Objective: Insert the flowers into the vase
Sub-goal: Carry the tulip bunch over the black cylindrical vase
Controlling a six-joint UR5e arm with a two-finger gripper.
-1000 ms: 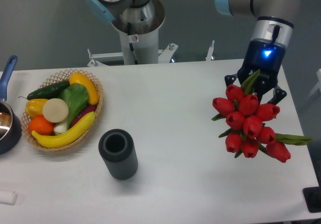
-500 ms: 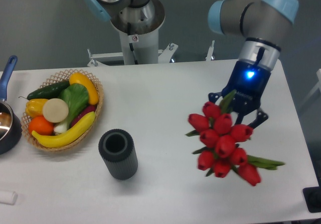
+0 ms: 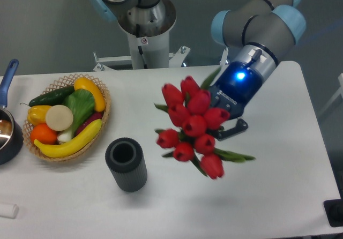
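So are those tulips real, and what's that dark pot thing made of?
The flowers look artificial: uniformly glossy red buds, likely plastic or foam, though that is uncertain. The vase looks like matte dark grey plastic or rubber, with fine ribs down its side and no shine.

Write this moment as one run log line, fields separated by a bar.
phase: carrying | gripper: shut on flowers | flowers: in air, right of vase | vase: upright, empty

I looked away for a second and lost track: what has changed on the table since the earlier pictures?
The gripper has carried the flowers leftward from the table's right side toward the middle, closer to the vase, tilting the bunch on the way. Its jaws have kept hold of the bunch throughout. The vase, the basket of vegetables and the pot have not moved.
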